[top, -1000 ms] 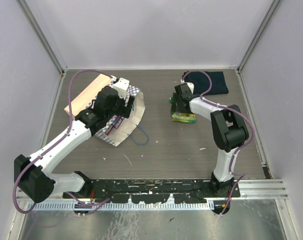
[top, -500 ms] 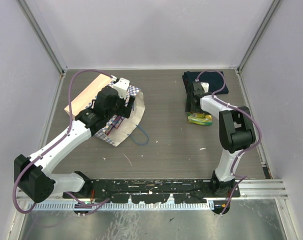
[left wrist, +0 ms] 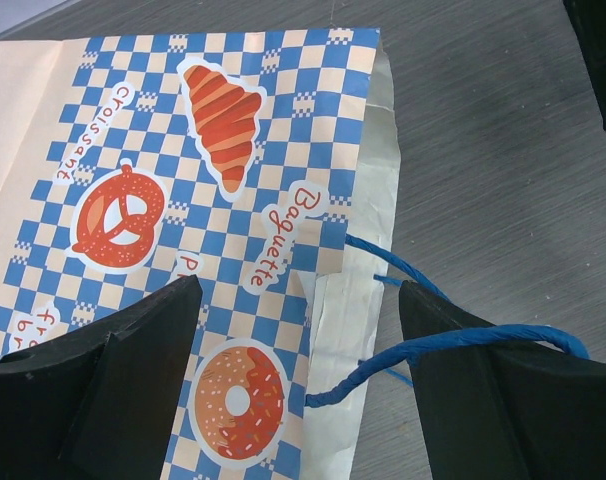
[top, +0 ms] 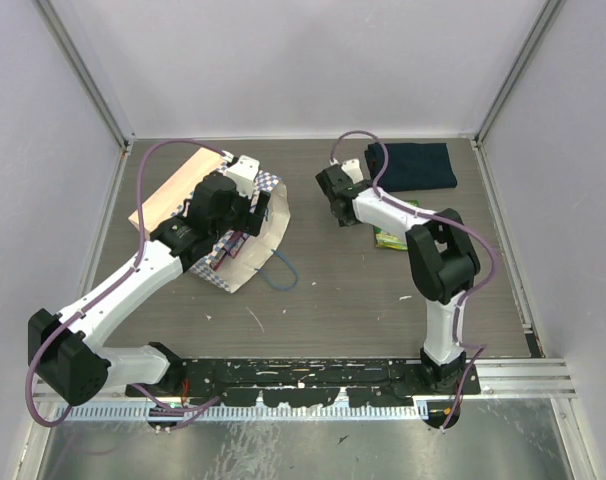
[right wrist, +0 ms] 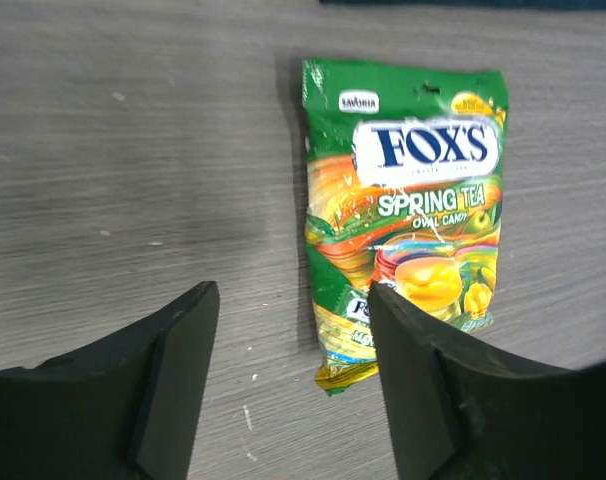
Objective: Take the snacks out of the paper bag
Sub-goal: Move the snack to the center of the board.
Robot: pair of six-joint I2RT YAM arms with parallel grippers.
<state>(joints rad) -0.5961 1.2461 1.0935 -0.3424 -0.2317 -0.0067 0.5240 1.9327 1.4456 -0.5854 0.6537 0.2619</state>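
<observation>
The paper bag (top: 251, 252) lies on its side at the left, checkered band (left wrist: 213, 200) uppermost, mouth toward the table's middle. My left gripper (top: 245, 214) hangs open just over the mouth edge (left wrist: 301, 290), empty, with a blue cord handle (left wrist: 433, 345) crossing its right finger. One of the snacks, a green packet (right wrist: 403, 200), lies flat on the table (top: 393, 238) right of centre, partly under my right forearm. My right gripper (top: 335, 205) stands open and empty (right wrist: 293, 292), just left of the packet's lower end. The bag's inside shows in part, with reddish packets in it.
A dark navy folded cloth (top: 415, 165) lies at the back right, just behind the green packet. A second blue cord loop (top: 279, 275) trails from the bag toward the middle. Grey walls enclose the table on three sides.
My right gripper carried the green packet rightward, let it go beside the cloth, then swung back left toward the middle. The left arm and bag have not moved.
</observation>
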